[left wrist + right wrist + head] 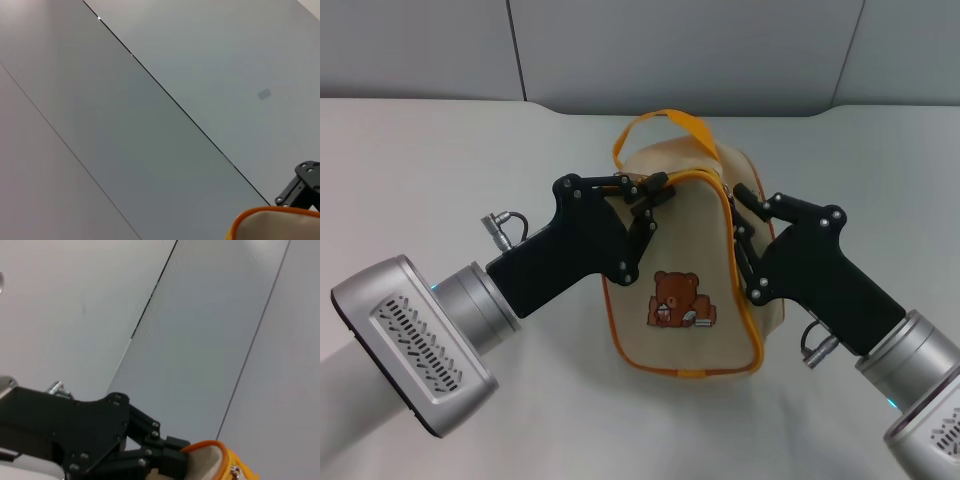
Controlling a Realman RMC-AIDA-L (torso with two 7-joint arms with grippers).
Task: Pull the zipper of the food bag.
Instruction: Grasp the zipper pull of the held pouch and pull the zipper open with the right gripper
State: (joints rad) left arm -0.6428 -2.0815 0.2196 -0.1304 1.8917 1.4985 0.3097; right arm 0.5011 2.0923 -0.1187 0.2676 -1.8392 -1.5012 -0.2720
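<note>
The beige food bag (680, 245) stands in the middle of the table, its brown bear patch (678, 302) facing me and its orange loop handle (665, 118) on top. The orange-yellow zipper line (748, 312) runs over the top and down the right edge. It also shows in the right wrist view (222, 455), with a small silver bit (233, 471) on it. My left gripper (652, 197) is pinched shut on the bag's top left edge, also seen in the right wrist view (167, 454). My right gripper (736, 215) sits against the zipper line at the bag's upper right.
The white table (440, 150) stretches around the bag, with a grey panelled wall (670, 45) behind it. The left wrist view shows only the wall, the bag's top corner (280, 225) and part of the right gripper (304, 184).
</note>
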